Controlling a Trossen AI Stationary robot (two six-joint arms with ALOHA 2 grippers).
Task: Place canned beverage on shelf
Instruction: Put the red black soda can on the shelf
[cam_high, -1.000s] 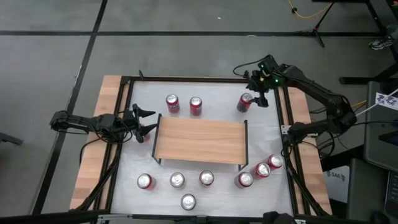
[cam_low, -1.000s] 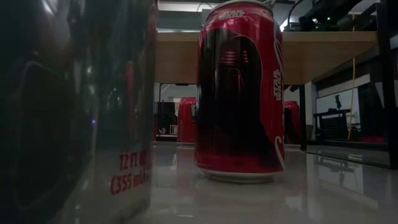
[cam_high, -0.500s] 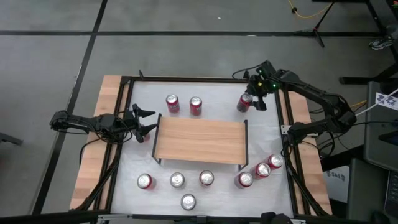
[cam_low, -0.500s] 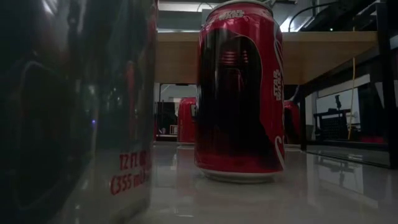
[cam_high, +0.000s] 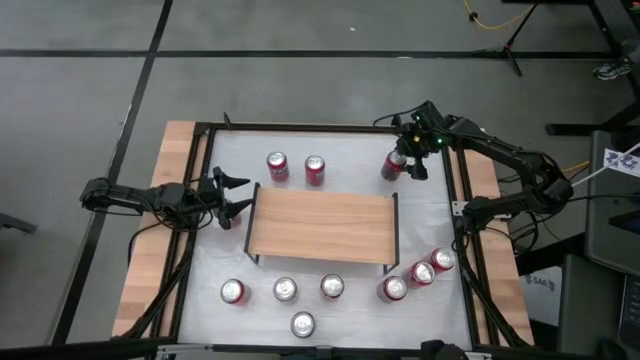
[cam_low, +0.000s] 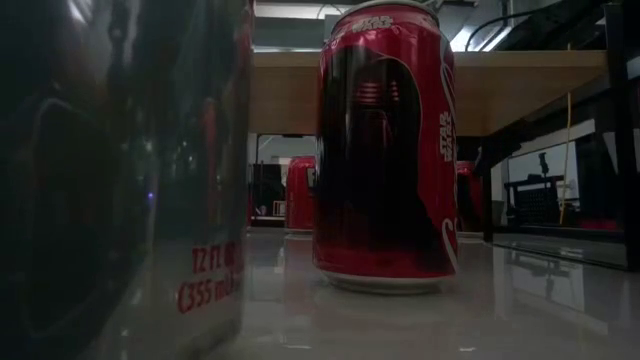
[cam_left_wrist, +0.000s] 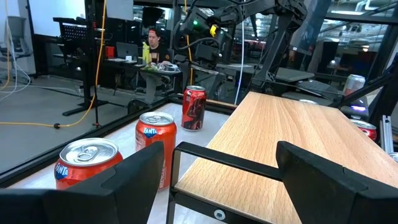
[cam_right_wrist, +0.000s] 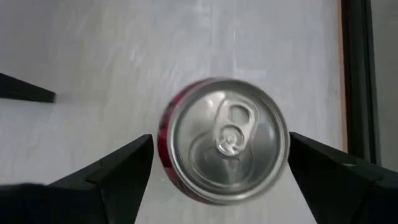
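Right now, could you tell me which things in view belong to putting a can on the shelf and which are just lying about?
In the job:
- right pincer, open above the can
- red can below it, near the table's right rear corner
- shelf, top bare

Lying about:
- two cans behind the shelf
- cans in front of the shelf
- left pincer, open, waiting by the shelf's left end
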